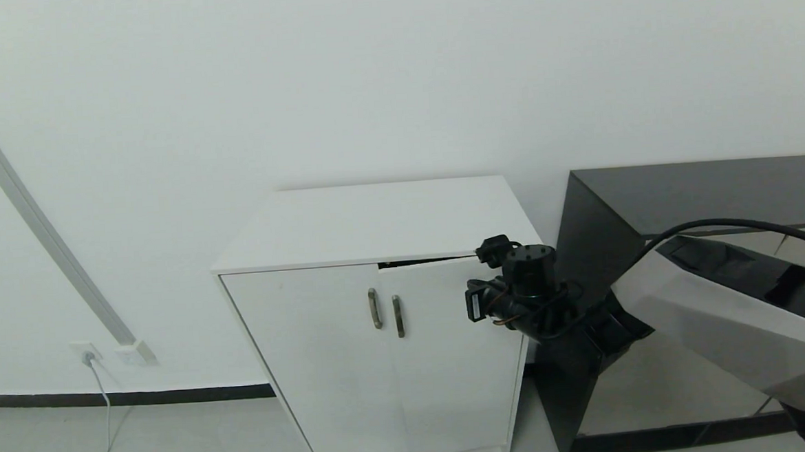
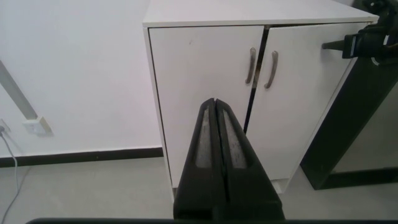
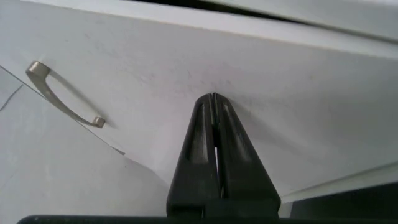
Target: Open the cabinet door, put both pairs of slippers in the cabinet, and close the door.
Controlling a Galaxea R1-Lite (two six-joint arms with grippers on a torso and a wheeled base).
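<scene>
Presently, the white cabinet (image 1: 368,221) stands against the wall, with a black unit (image 1: 649,199) just beside it on the robot's right. The left door (image 1: 313,355) is shut. The right door (image 1: 452,375) is slightly ajar, with a dark gap along its top edge and between the two doors. Each door carries a metal handle (image 1: 397,316) near the centre seam. The right gripper (image 3: 214,102), fingers pressed together and holding nothing, sits at the upper part of the right door's face, beside its handle; whether the tips touch the panel cannot be confirmed. The left gripper (image 2: 214,106), fingers likewise together and empty, hangs well apart from the cabinet front.
</scene>
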